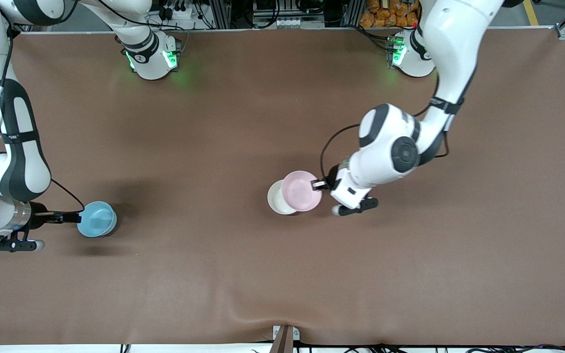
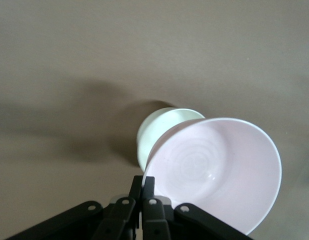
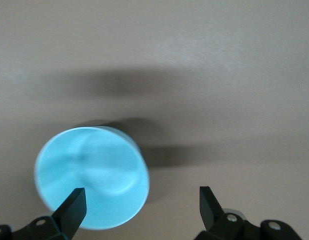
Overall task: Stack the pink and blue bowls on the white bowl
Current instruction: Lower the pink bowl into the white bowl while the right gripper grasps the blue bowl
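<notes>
The left gripper (image 1: 322,185) is pinching the pink bowl's (image 1: 302,190) rim between closed fingers (image 2: 144,197), carrying it tilted, partly over the white bowl (image 1: 278,198) sitting on the brown bench (image 1: 243,122). Toward the right arm's end, the right gripper (image 3: 139,200) is spreading its fingers (image 3: 72,207) wide, with the blue bowl (image 1: 97,218) resting on the bench partly beneath one finger, not between the two.
</notes>
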Controlling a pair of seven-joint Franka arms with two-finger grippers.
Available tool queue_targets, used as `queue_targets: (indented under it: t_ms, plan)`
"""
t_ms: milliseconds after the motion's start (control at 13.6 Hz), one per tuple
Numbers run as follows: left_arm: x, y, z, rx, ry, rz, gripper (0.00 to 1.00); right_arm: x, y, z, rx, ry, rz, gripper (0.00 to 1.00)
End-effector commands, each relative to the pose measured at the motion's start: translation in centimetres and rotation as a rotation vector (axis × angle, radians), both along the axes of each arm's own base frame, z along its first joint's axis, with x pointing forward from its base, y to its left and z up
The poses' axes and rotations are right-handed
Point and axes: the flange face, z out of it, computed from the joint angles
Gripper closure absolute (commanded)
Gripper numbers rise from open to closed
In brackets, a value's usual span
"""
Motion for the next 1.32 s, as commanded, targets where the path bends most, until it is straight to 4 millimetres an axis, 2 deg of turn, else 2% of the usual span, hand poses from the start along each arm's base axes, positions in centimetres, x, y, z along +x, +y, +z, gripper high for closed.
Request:
queue_targets:
  t_ms: [0,367,440,587,660,880,954,1027,1100,1174,1247]
  plan:
    - [0.3,-1.8,-2.2,-0.007,-0.034,0.03,1.0,-1.6,-0.4,-2.3,0.004,-0.018,0.007,0.0]
    - [-0.9,-3.9,-5.6,0.019,-0.067,0.017,1.0,-3.1,0.3,-4.3,0.015,-0.003,-0.006,0.0]
    - [-1.2,-4.2,-5.8,0.024,-0.067,0.01,1.0,-3.1,0.2,-4.4,0.02,-0.003,-0.013,0.08]
    - [-1.4,-4.1,-6.6,0.033,-0.058,0.009,1.0,-3.2,0.3,-4.3,0.027,0.002,-0.017,0.89]
    - [-1.5,-4.0,-6.7,0.035,-0.055,0.009,1.0,-3.2,0.3,-4.3,0.027,0.003,-0.019,1.0]
    - [-1.5,-4.0,-6.8,0.036,-0.054,0.008,1.0,-3.2,0.3,-4.0,0.027,0.005,-0.017,1.0]
    - [-1.5,-4.0,-6.8,0.036,-0.053,0.008,0.95,-3.3,0.3,-4.1,0.028,0.011,-0.013,1.0]
    - [-1.5,-4.0,-6.8,0.036,-0.053,0.008,0.8,-3.3,0.3,-4.0,0.028,0.011,-0.008,1.0]
    - [-1.6,-4.1,-6.8,0.035,-0.051,0.009,0.43,-3.3,0.3,-3.6,0.028,0.012,-0.008,1.0]
    - [-1.5,-4.0,-6.7,0.035,-0.037,0.041,0.0,-3.2,0.4,-3.2,0.028,0.011,-0.006,1.0]
    - [-1.5,-4.0,-6.2,0.04,-0.023,0.064,0.0,-3.1,0.6,-2.5,0.029,0.007,-0.003,1.0]
